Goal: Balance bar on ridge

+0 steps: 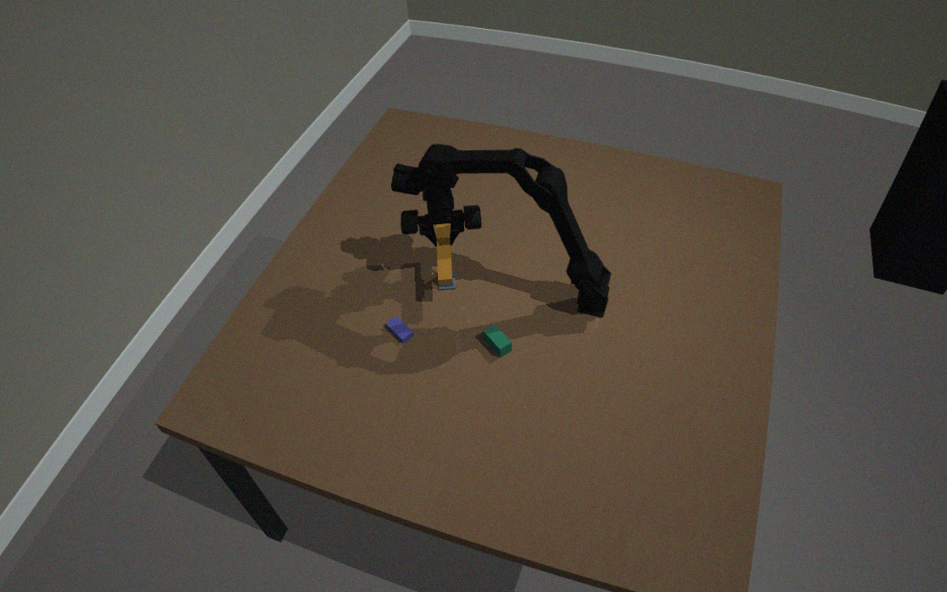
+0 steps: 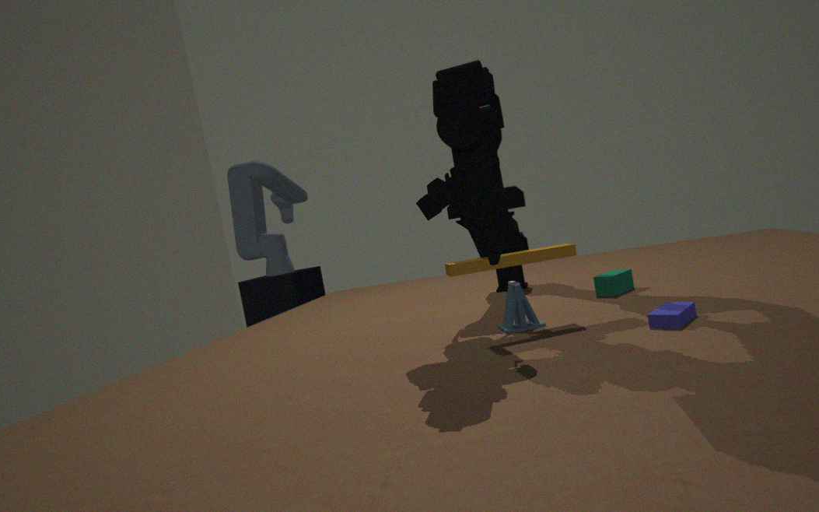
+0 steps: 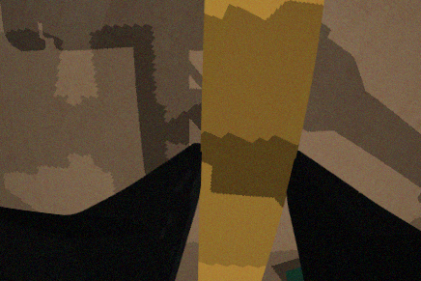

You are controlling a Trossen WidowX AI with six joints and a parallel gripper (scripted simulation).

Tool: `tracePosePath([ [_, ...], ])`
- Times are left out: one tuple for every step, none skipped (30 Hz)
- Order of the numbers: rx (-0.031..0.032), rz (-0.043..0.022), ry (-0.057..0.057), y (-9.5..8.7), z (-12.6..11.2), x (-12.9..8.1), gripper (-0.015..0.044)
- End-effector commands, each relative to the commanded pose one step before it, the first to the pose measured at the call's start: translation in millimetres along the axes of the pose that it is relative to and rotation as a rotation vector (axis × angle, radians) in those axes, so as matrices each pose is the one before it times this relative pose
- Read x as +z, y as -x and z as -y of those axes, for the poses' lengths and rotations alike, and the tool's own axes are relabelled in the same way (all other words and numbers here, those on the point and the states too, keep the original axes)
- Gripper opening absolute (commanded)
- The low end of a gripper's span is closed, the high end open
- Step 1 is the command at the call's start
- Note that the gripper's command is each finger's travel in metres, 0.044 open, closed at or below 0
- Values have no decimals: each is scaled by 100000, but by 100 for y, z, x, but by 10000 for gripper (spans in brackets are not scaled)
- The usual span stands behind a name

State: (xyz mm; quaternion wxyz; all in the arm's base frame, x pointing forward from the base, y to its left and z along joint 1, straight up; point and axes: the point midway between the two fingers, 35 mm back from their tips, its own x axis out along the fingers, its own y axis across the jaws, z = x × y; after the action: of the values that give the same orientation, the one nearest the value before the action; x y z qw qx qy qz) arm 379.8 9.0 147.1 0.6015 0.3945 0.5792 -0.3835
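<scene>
Hanging over the brown counter (image 2: 336, 407), the gripper (image 2: 494, 259) is clamped on the yellow bar (image 2: 526, 257), which sits in the air just above the small grey-blue ridge (image 2: 518, 310), not touching it; green block (image 2: 613, 282) and purple block (image 2: 671, 314) lie nearby

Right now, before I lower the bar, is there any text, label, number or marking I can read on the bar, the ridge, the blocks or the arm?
None: no view shows any readable text.
Yellow bar, held in the gripper: plain, only shadows.
Grey-blue ridge: plain.
Green block and purple block: plain.
Black arm: too dark to show any marking.
</scene>
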Motion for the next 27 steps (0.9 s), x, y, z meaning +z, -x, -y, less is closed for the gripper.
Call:
tracePosePath([
  [583,-323,-396,-659,-51,-39,0],
  [-1,1,1,-165,8,4,0],
  [-1,1,1,-165,9,4,0],
  [-1,0,1,-164,11,3,0],
  [-1,0,1,-164,12,3,0],
  [-1,0,1,-164,13,2,0],
  [-1,0,1,-164,14,2,0],
  [-1,0,1,-135,12,1,0],
  [-1,0,0,-81,8,1,0],
  [0,0,0,-27,3,0,0],
  [0,0,0,9,-2,1,0],
  [0,0,0,11,-4,2,0],
  [0,0,0,7,-2,1,0],
  [0,0,0,0,0,0,0],
  [0,0,0,0,0,0,0],
  [0,0,0,0,0,0,0],
  [0,0,0,6,5,-2,0],
  [0,0,0,6,5,-2,0],
  [-1,0,0,-8,6,-2,0],
  [1,0,0,-17,-6,0,0],
  [0,0,0,0,0,0,0],
  [0,0,0,-8,-1,0,0],
  [0,0,0,-8,-1,0,0],
  [0,0,0,-17,1,0,0],
  [0,0,0,0,0,0,0],
  [0,0,0,-8,0,0,0],
  [0,0,0,-8,0,0,0],
])
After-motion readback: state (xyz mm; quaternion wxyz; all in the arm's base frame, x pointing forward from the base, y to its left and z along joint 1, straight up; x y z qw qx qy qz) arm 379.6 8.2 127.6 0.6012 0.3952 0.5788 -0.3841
